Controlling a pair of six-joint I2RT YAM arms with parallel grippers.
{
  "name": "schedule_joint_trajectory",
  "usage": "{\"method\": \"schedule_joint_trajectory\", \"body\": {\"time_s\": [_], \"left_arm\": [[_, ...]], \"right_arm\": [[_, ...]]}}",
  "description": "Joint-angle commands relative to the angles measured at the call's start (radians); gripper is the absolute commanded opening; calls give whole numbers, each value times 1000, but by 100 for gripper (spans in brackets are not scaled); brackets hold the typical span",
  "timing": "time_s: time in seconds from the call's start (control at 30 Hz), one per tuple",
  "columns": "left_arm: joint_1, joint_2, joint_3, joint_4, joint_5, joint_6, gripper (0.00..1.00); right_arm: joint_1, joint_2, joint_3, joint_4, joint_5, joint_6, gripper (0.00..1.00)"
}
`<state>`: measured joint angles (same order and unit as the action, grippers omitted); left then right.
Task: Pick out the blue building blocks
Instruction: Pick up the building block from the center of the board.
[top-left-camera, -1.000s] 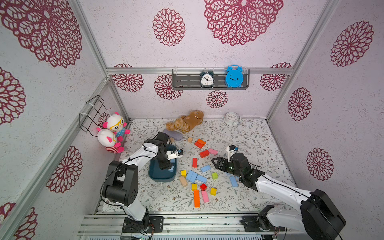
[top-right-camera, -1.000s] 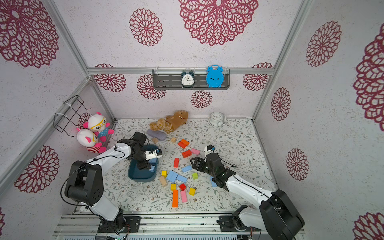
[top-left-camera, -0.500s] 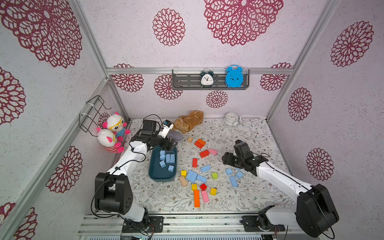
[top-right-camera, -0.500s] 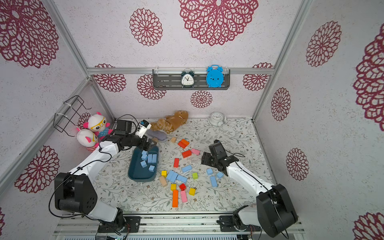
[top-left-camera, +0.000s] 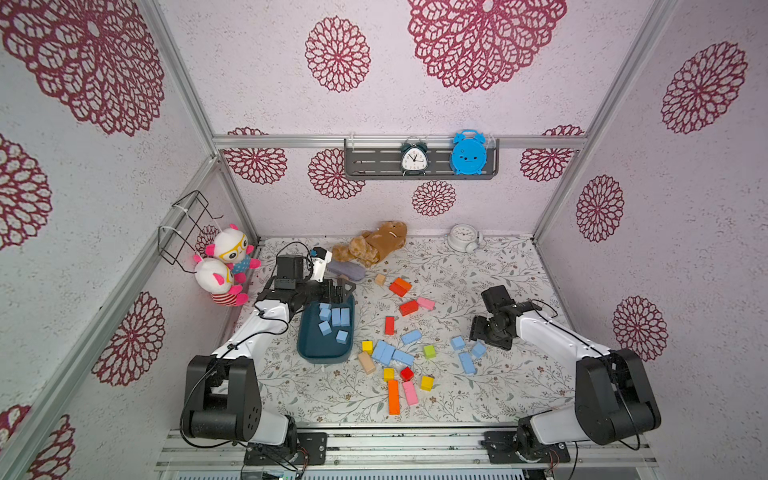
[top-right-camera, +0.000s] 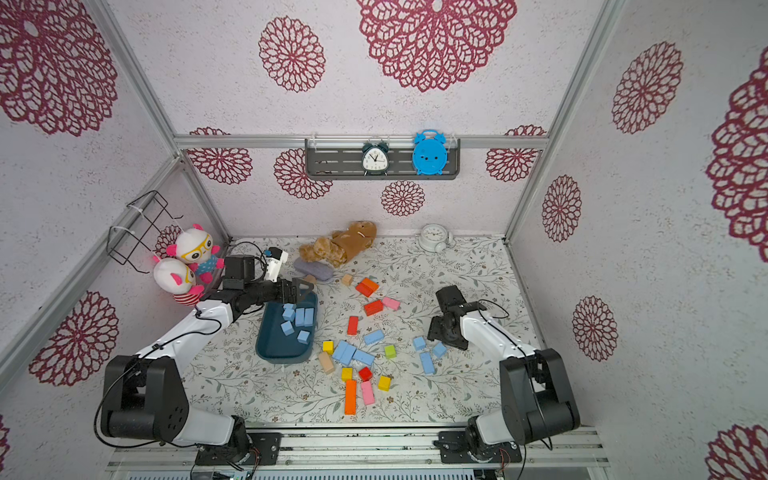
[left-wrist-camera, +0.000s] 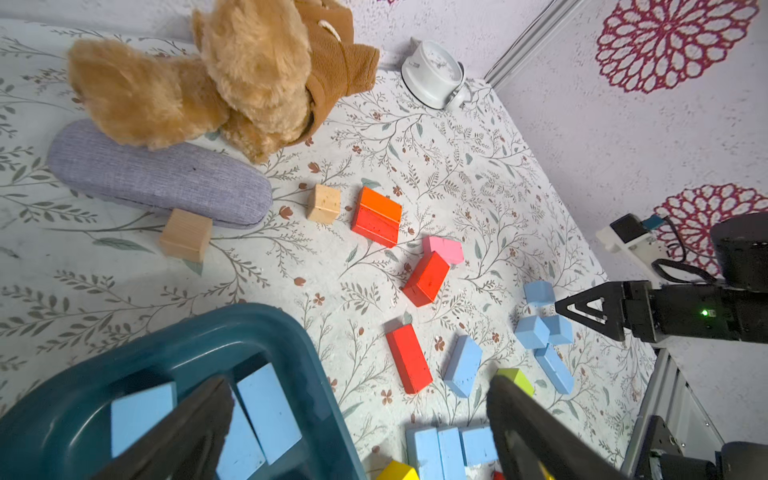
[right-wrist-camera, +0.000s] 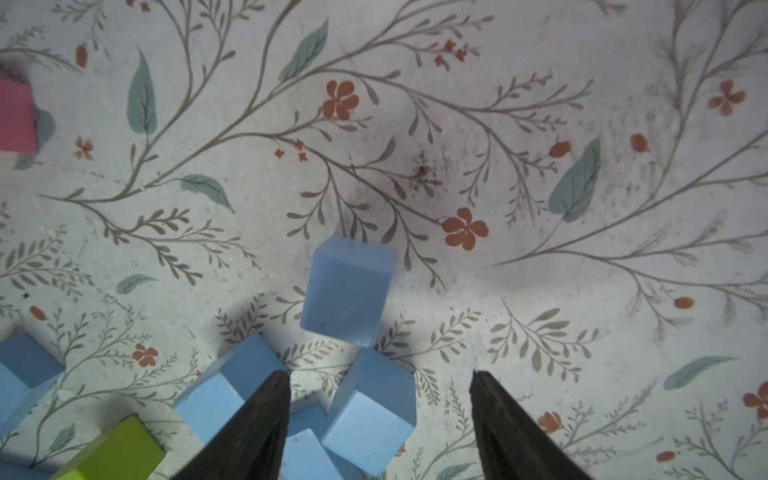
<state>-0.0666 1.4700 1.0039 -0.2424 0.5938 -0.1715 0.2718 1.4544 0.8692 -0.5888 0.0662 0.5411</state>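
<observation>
Moved: left jaws drawn back to tray (top-left-camera: 311, 347) rim, wide open, empty; right jaws swung outward.
Right jaws: part open, empty, straddling one cube (right-wrist-camera: 370, 419).
Blue building blocks (top-left-camera: 336, 316): six in tray, rest on tabletop (top-left-camera: 498, 395).
Risk: finger lands on neighbour cube (right-wrist-camera: 224, 386).

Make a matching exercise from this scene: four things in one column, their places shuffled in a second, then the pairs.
Things
1. dark teal tray
2. blue clock
3. white clock
4. long orange block

Places
A. on the wall shelf
B. beside a pink block, near the front
C. holding blue building blocks
D. on the table, by the back wall

Pairs: 1-C, 2-A, 3-D, 4-B
</observation>
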Motion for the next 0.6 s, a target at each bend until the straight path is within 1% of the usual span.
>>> {"method": "schedule_joint_trajectory", "body": {"time_s": [0.0, 0.1, 0.27, 0.43, 0.57], "left_arm": [[13, -11, 0, 39, 21, -24, 99], [28, 0, 11, 32, 32, -36, 99], [36, 8, 11, 25, 33, -36, 99], [36, 29, 17, 14, 27, -38, 99], [36, 45, 16, 14, 35, -45, 98]], "right_arm": [[-7, 43, 64, 5, -20, -12, 70], [-7, 100, 108, -11, 0, -19, 66], [-7, 172, 134, -40, 19, -17, 61], [-6, 196, 118, 5, 23, -3, 45], [-7, 218, 119, 33, 28, 0, 36]]}}
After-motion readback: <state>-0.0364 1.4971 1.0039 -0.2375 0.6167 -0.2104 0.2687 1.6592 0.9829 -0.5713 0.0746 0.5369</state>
